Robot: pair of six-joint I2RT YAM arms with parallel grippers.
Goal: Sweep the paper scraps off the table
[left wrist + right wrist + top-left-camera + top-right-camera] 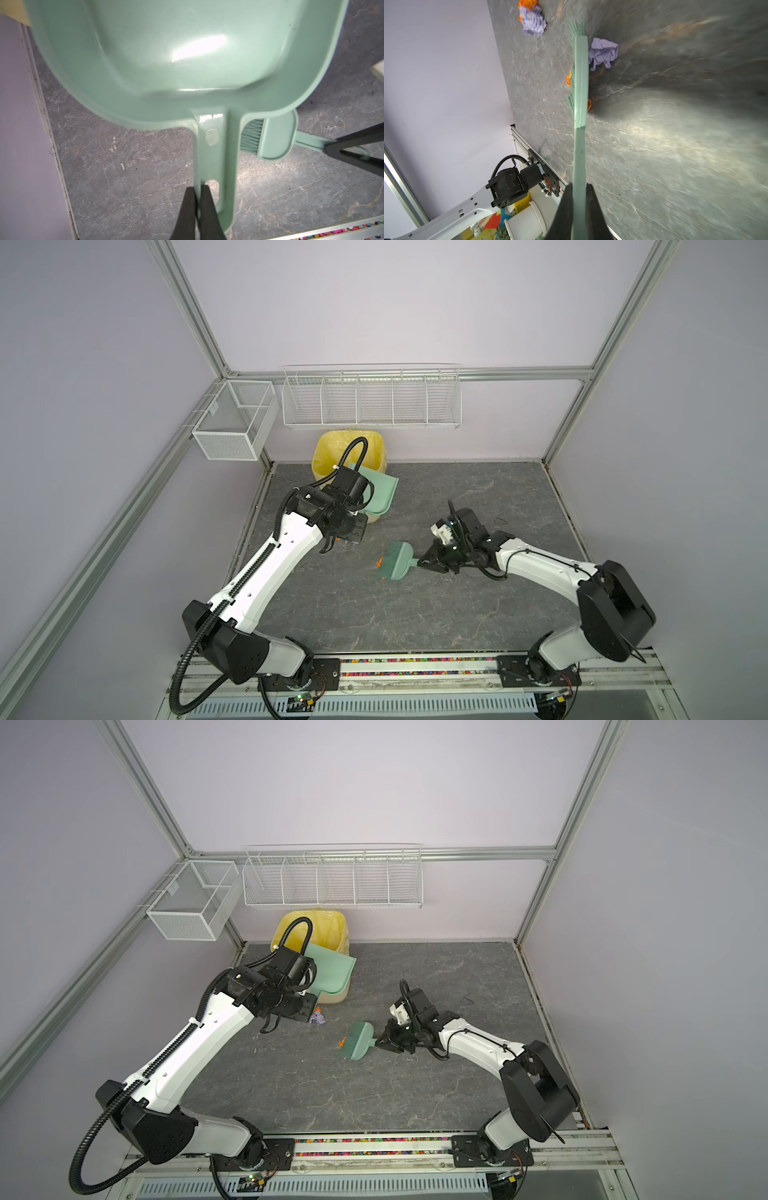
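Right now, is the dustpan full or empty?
Empty where visible: in the left wrist view the dustpan has a bare green floor, nothing lying in it; its front edge is out of frame.

A large flat table (374, 614) of dark grey stone-look material with pale marble-like veins is framed by aluminium rails. A cream plastic bin (372, 517) lined with a yellow bag is stood in its far left corner. Small crumpled paper scraps (379, 562) are scattered on the surface. A lavender wad (318, 1017) is seen just beside the bin's near side, with an orange wad (318, 1009) touching it. A second lavender wad (602, 53) and two small orange pieces (568, 79) are found close against the head of a mint-green plastic hand brush (581, 72), whose bristles meet the surface.
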